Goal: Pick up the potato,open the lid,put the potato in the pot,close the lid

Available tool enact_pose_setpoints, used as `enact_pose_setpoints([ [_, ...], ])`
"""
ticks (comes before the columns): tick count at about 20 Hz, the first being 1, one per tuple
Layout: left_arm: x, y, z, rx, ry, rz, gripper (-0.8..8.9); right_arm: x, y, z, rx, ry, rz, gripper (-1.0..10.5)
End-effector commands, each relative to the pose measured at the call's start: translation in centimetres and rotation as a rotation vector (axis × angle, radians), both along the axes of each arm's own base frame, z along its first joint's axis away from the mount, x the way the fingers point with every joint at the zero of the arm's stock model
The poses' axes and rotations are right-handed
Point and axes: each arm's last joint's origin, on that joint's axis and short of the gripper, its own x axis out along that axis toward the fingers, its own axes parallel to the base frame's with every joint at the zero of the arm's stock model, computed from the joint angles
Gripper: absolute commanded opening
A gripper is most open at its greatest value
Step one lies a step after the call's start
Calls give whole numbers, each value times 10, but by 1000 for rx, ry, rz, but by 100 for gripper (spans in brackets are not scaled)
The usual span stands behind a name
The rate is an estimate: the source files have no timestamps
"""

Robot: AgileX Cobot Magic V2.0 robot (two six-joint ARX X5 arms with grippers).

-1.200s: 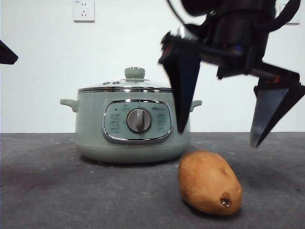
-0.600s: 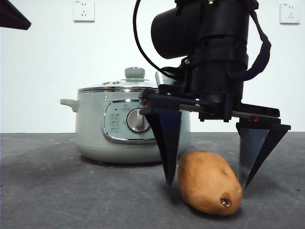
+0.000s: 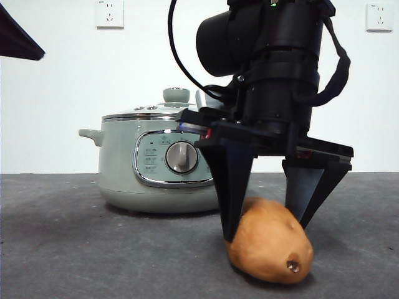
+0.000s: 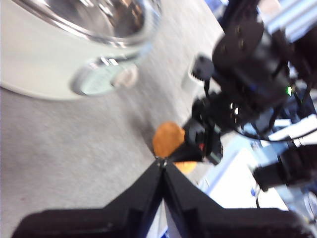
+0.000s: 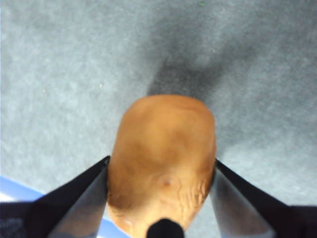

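Orange-brown potato (image 3: 269, 245) lies on the grey table (image 3: 75, 249), at about four o'clock from the pot (image 3: 168, 165). I see my right gripper (image 3: 265, 215) pinching it, one jaw on either flank. Lid (image 3: 163, 111) sits on the pot. My left gripper (image 4: 162, 166) waits, jaws pressed together.

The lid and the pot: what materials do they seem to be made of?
The lid: apparently clear glass, with a shiny steel-looking rim and a matte sage-green knob, likely plastic. The pot: smooth pale green shell, painted metal or plastic, I cannot tell; its front panel has a mirror-bright chrome frame.
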Motion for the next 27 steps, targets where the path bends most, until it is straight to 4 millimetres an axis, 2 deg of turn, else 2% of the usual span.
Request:
enact_pose_setpoints([
  [1,4,-6,-1,12,-13,-50,-5,-4,-3,14,17,-27,26,-15],
  [6,24,-22,6,93,-19,-59,-5,-19,-19,49,46,-61,47,-15],
  [10,49,-35,27,112,-34,-79,-4,-34,-35,80,105,-130,76,-11],
  [14,83,-49,52,231,-40,-5,18,-54,-55,111,173,-208,95,-12],
  [15,92,-51,59,270,-48,20,83,-58,-59,116,187,-224,99,-12],
  [18,118,-66,80,373,-62,45,488,-71,-72,131,223,-268,96,-11],
  [22,148,-88,102,465,-83,35,534,-80,-82,141,249,-311,93,-11],
  [27,180,-117,110,552,-96,38,542,-83,-86,142,238,-303,87,-11],
])
